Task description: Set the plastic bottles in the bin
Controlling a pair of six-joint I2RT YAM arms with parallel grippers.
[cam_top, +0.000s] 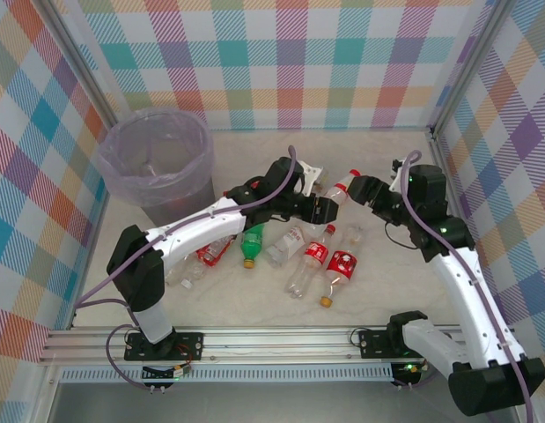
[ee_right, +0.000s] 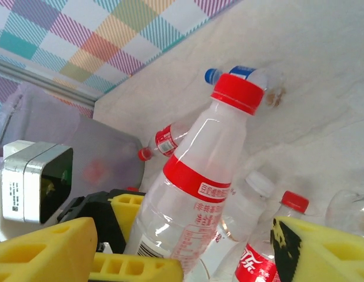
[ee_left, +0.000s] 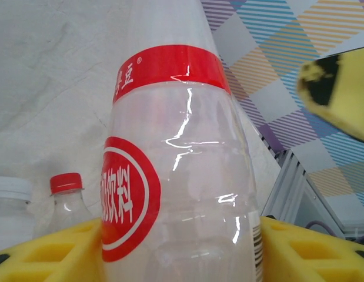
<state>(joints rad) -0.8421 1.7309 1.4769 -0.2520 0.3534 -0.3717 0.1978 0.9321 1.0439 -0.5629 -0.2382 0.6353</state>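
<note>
A clear red-labelled bottle (cam_top: pixel 340 188) with a red cap hangs above the table, my left gripper (cam_top: pixel 322 208) shut on its lower body. In the left wrist view this bottle (ee_left: pixel 176 164) fills the gap between the yellow fingers (ee_left: pixel 49 252) of the left gripper (ee_left: pixel 182 249). My right gripper (cam_top: pixel 356 189) is open at the bottle's cap end. In the right wrist view the bottle (ee_right: pixel 199 176) stands between the spread fingers (ee_right: pixel 43 249) of the right gripper (ee_right: pixel 182 255). The lilac bin (cam_top: pixel 155 159) stands at the back left. Other bottles (cam_top: pixel 314 257) and a green one (cam_top: pixel 252 244) lie below.
Several loose bottles lie on the table under both arms, among them a blue-capped one (ee_right: pixel 246 73) and a red-capped one (ee_right: pixel 164 141) near the bin (ee_right: pixel 58 126). Checked walls close the back and sides. An aluminium rail (cam_top: pixel 281 339) runs along the near edge.
</note>
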